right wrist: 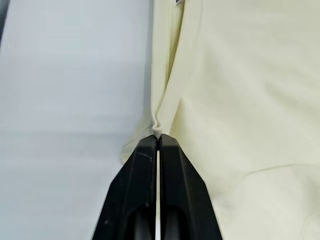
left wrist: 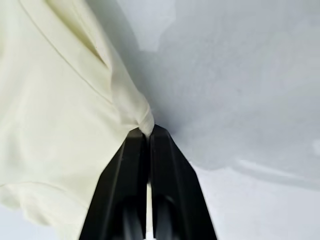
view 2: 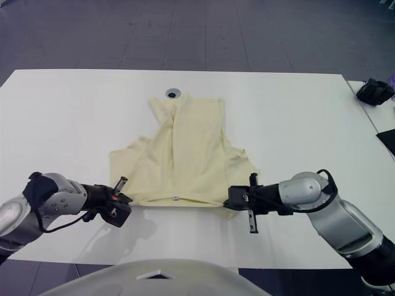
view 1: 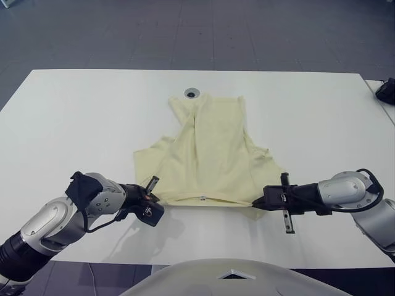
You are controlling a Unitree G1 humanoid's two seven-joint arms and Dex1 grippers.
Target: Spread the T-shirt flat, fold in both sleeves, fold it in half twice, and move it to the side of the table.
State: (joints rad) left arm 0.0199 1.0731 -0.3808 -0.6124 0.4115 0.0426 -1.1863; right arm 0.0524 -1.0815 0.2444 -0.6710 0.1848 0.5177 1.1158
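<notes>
Both left hand (view 1: pixel 158 201) and right hand (view 1: pixel 257 203) pinch the T-shirt (view 1: pixel 210 148); white table (view 1: pixel 74 111), grey floor (view 1: pixel 185 31).

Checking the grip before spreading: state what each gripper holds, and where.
Both hold the T-shirt: left gripper pinches its near-left shoulder edge, right gripper the near-right one.

A round cable port (view 1: pixel 192 92) with a metal rim and a dark middle sits in the white counter (view 1: pixel 74 111), near its far edge and about midway along it. Beyond the counter lies a floor (view 2: pixel 185 31) of grey tiles. At the right, across a narrow gap, stands a second white surface (view 2: pixel 369 114). On it rests a bulky black object (view 2: pixel 374 91), and nearer, cut by the view's edge, a dark flat thing (view 2: pixel 387 140) too small to make out.
</notes>
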